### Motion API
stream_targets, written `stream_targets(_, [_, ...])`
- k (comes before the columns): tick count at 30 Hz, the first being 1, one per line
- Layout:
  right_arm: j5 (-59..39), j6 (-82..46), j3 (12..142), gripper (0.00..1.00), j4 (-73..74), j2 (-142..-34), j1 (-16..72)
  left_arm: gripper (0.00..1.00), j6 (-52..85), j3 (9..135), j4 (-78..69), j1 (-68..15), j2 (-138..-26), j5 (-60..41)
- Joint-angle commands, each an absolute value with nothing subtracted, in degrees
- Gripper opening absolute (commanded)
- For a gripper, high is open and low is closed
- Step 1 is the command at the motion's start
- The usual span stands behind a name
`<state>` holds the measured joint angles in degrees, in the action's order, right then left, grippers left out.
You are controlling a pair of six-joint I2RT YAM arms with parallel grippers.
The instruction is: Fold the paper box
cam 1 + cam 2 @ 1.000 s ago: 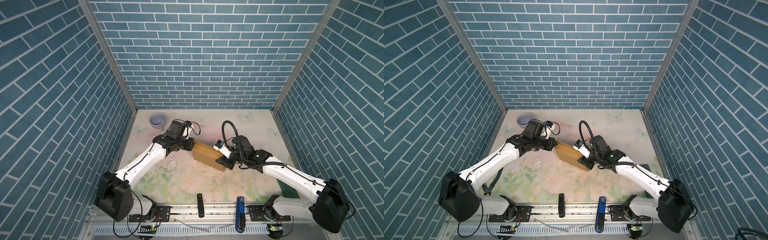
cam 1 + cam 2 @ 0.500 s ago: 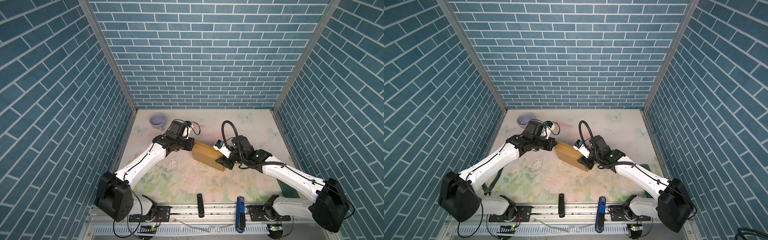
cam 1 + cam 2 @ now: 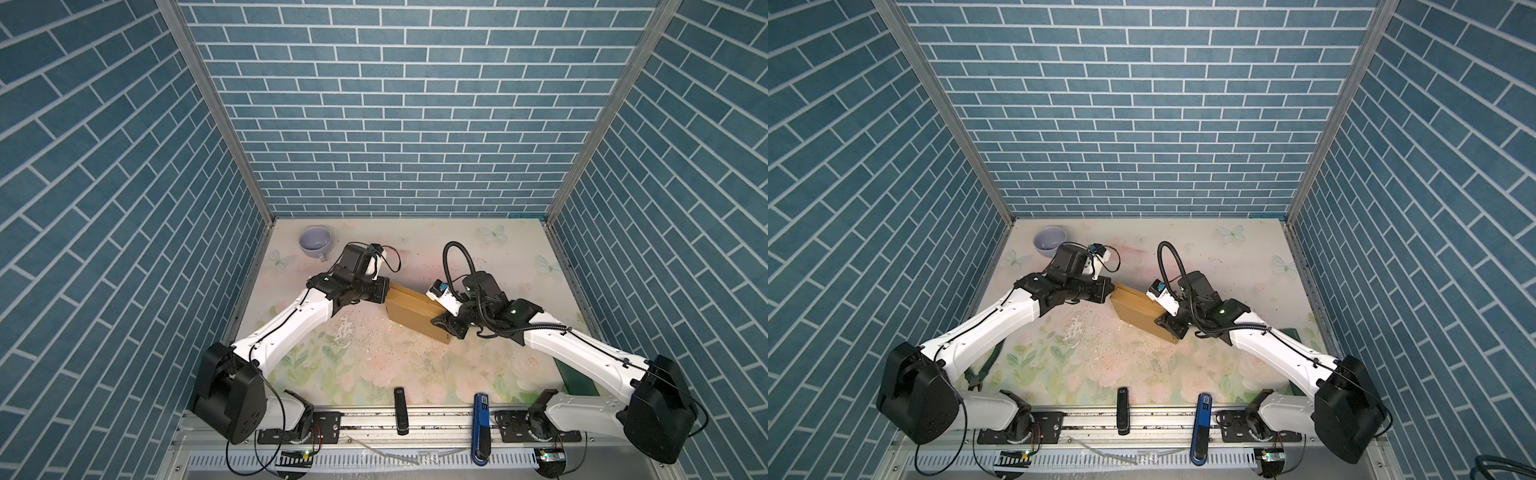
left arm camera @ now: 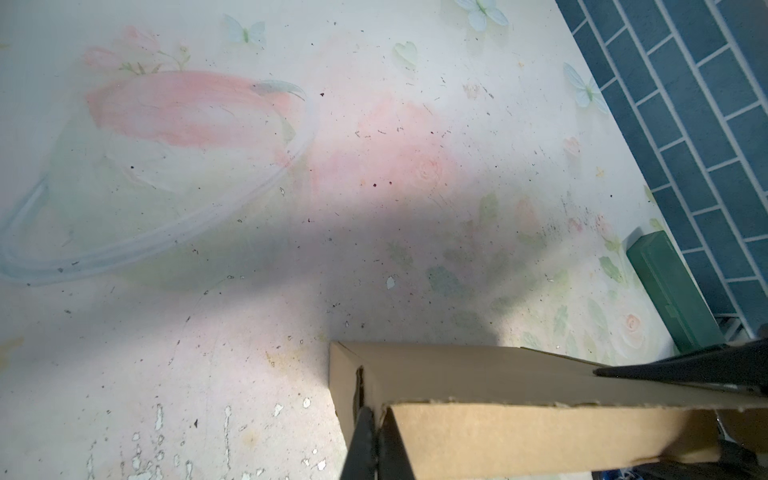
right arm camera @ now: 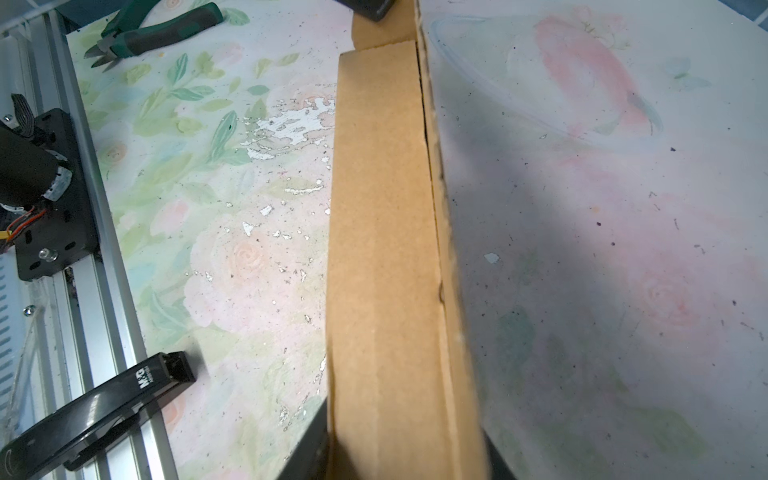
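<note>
Floral-printed table [image 3: 374,357], worn white in patches, stands enclosed on three sides by blue brick-patterned walls [image 3: 395,104].

Nearest edge: an aluminium rail [image 3: 436,415] carries both arm bases. A black tool marked M&G [image 5: 95,411] and a blue tool [image 3: 481,419] lie across it, apart from each other.

Just beyond, green-handled cutters [image 5: 153,31] lie on the left side of the table. A green case [image 4: 673,291] lies against the right wall.

Mid-table: the paper box [image 3: 415,313], only partly folded and not yet closed, sits slantwise between the two arms in both top views.

The right gripper [image 3: 442,324] holds the box's nearer right end. Its wrist view shows a dark finger [image 5: 307,449] on either side of the narrow cardboard face, clamped across it.

The left gripper [image 3: 384,293] meets the farther left end. In its wrist view the fingers [image 4: 361,440] are pinched fully together at the box corner, on a thin cardboard edge. How much cardboard sits between them cannot be told.

Far left corner: a lavender mug [image 3: 316,242] stands upright, well apart from the box.
</note>
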<state>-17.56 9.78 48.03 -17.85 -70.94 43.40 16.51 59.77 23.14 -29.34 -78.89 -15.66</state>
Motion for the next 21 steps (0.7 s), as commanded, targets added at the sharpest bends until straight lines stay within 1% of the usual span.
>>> stream_targets(1, [-17.67, 8.49, 46.58, 0.17, -15.74, -70.49, 43.60, 0.00, 16.59, 57.39, 22.14, -29.77, -77.72, -12.68])
stream_targets(13, [-17.67, 7.73, 46.05, 0.18, -14.67, -70.95, 43.59, 0.00, 16.82, 52.54, 17.35, -31.57, -75.46, -8.65])
stream_targets(21, [-16.39, 7.29, 45.88, 0.31, -14.89, -69.47, 43.59, 0.00, 17.09, 51.64, 16.08, -32.26, -75.65, -6.44])
